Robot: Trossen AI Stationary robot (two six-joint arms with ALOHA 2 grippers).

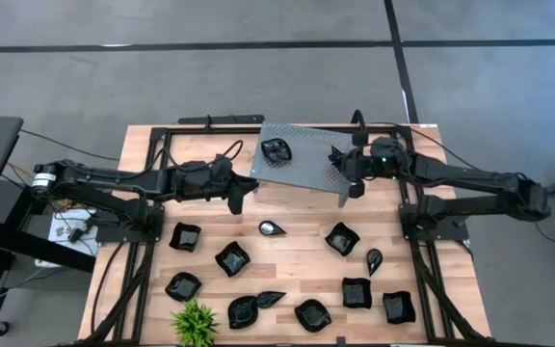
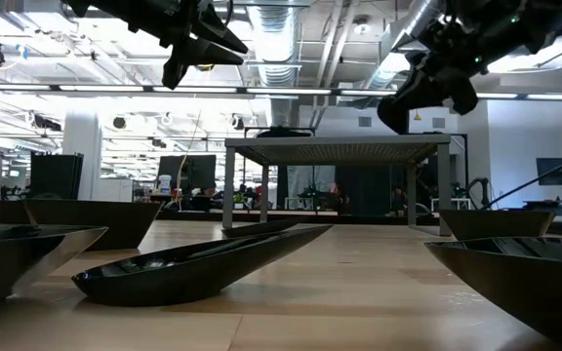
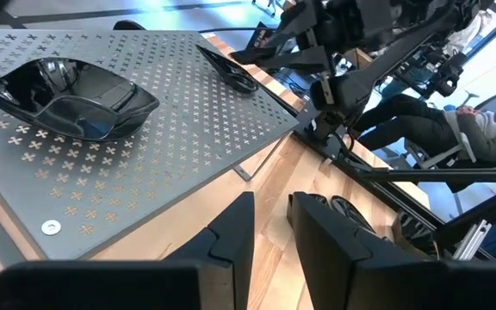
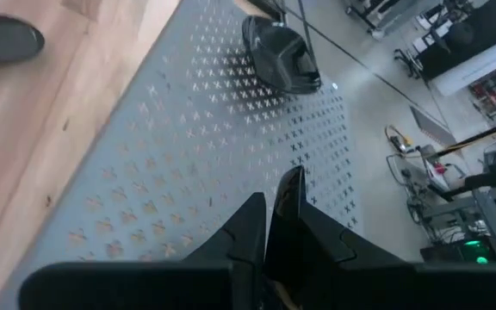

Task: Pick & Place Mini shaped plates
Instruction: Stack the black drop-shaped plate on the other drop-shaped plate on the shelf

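Robotics lab: exposed ceiling ducts (image 2: 291,44), workstation monitors (image 2: 188,174).

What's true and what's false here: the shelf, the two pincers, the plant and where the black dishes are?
1. A wavy dish sits on the grey shelf. True.
2. The left pincer holds a dish. False: it is open and empty, beside the shelf.
3. The plant stands on the shelf. False: it stands at the wooden table's edge.
4. The right pincer is over the shelf, shut on a thin dish. True.
5. Every black dish is already on the shelf. False: most are on the table.
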